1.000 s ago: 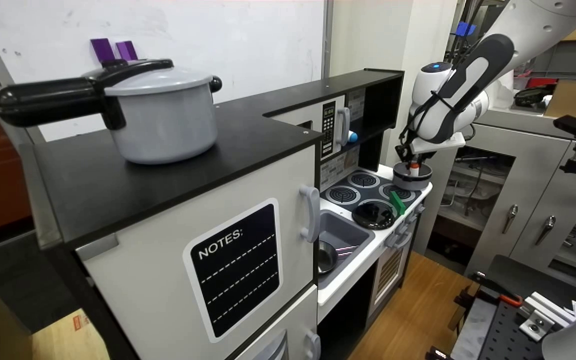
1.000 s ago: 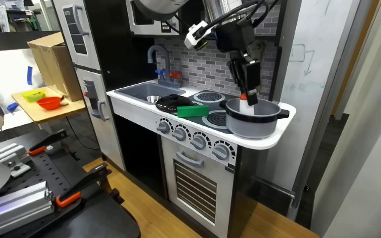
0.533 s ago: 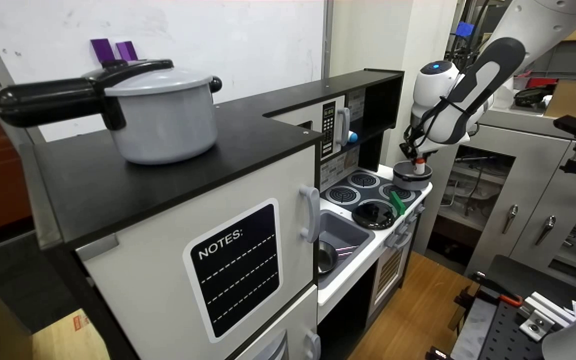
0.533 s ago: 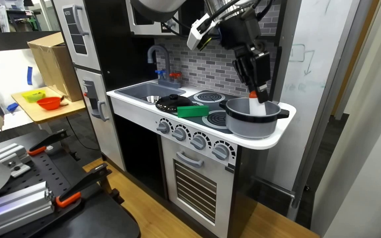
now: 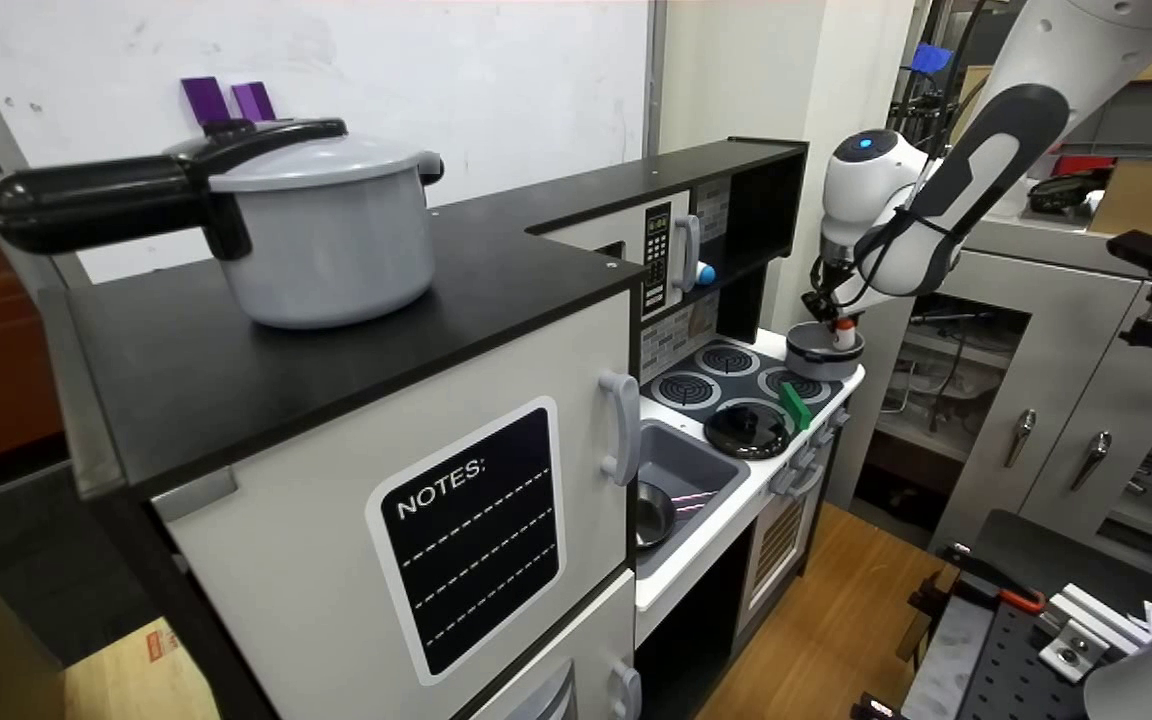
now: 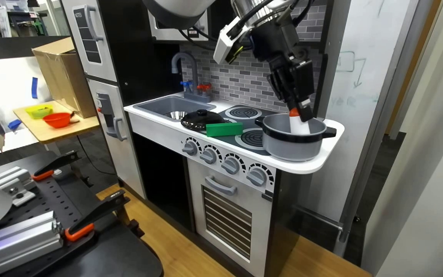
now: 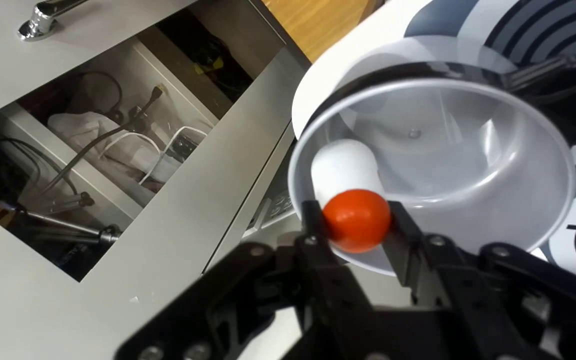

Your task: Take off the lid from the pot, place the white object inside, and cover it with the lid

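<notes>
The white object [image 6: 299, 127], a small bottle shape with an orange-red top, is inside the open grey pot [image 6: 292, 149], tilted, near the pot's wall. It also shows in the wrist view [image 7: 344, 166] and in an exterior view [image 5: 844, 339]. My gripper [image 7: 355, 215] is shut on the orange-red top, one finger on each side. In an exterior view the gripper [image 6: 300, 112] reaches down over the pot rim. Whether the object touches the pot floor cannot be told. The black lid [image 6: 200, 120] lies beside the sink on the stove, apart from the pot; it also shows in an exterior view [image 5: 744, 432].
A green block [image 6: 224, 129] stands by the lid. The sink [image 6: 160, 106] holds a small metal pan [image 5: 653, 515]. The pot stands at the counter's rounded end [image 6: 331, 154]. A brick-pattern wall [image 6: 240, 80] is behind. A large grey pressure pot [image 5: 331, 240] stands on the fridge top.
My gripper, holding the white object, has moved from the pot's middle toward one side of the pot, and the wrist has tilted. The pot, lid and green block have not moved.
</notes>
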Controlling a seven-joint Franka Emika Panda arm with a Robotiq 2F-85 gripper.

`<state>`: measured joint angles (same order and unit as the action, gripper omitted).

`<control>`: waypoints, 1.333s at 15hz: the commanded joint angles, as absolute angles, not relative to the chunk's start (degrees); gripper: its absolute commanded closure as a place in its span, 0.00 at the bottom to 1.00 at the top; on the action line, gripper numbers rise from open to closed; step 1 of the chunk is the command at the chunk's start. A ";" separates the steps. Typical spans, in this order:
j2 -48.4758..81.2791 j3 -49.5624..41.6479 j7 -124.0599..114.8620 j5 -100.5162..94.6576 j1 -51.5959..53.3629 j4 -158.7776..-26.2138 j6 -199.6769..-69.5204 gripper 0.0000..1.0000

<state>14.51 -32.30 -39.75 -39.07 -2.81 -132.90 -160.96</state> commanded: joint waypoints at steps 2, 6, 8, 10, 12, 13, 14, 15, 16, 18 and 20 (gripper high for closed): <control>14.21 -31.27 -40.86 -40.69 -3.20 -132.86 -159.45 0.34; 14.01 -30.62 -40.87 -40.80 -3.44 -132.97 -158.73 0.06; 13.83 -30.23 -40.57 -40.35 -3.69 -133.18 -158.60 0.00; 13.81 -30.07 -40.66 -40.50 -3.74 -133.25 -158.56 0.00; 13.00 -29.25 -39.52 -39.23 -4.22 -133.96 -158.83 0.00; 11.87 -28.55 -38.29 -38.53 -4.50 -135.01 -159.18 0.00; 10.78 -27.78 -37.50 -38.05 -4.65 -136.16 -159.40 0.00; 9.12 -26.79 -36.65 -37.56 -4.66 -138.09 -159.46 0.00; 7.71 -26.01 -36.59 -37.70 -4.54 -139.79 -159.59 0.00; 2.99 -23.08 -34.40 -36.90 -4.73 -145.05 -159.81 0.00; -1.65 -19.88 -32.63 -35.90 -4.90 -150.12 -159.86 0.00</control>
